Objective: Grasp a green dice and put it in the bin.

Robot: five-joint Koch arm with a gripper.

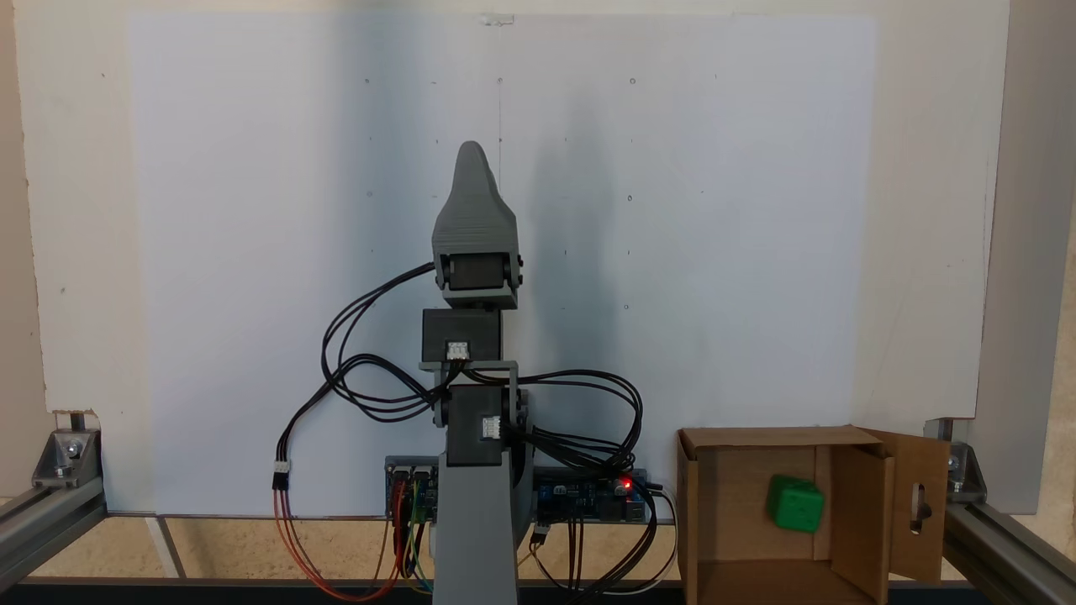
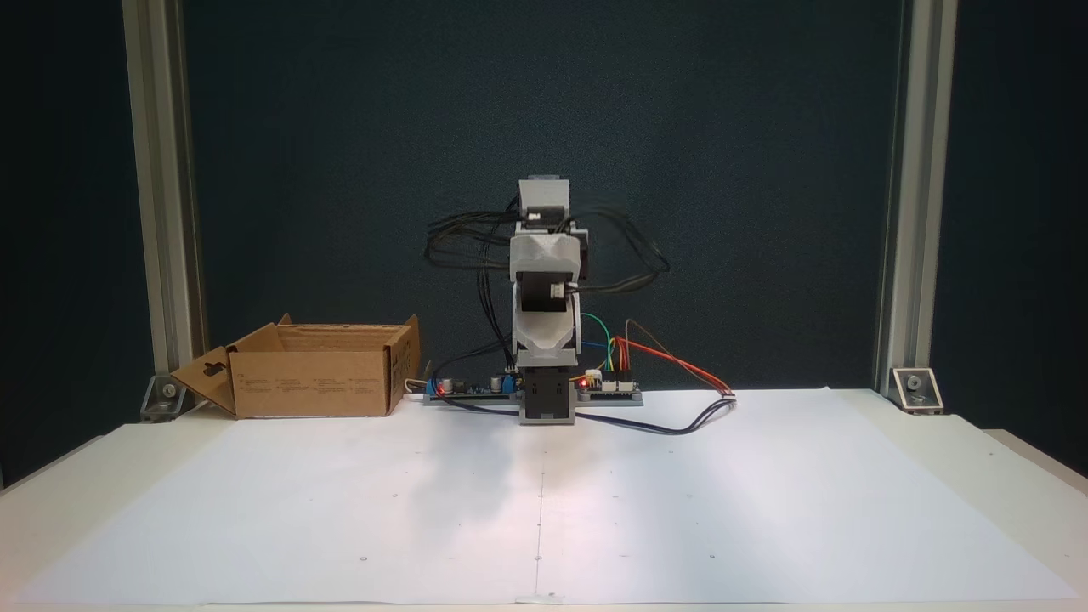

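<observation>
I see the green dice [image 1: 794,503] inside the bin [image 1: 713,504], at the lower right of a fixed view. It sits tilted, one corner toward the camera; as a cube it has no long axis. The bin holds the dice alone and stands on the desk [image 2: 765,510]. The jaws [image 1: 474,160] point up at frame centre, well apart from the dice. They are partly spread.
</observation>
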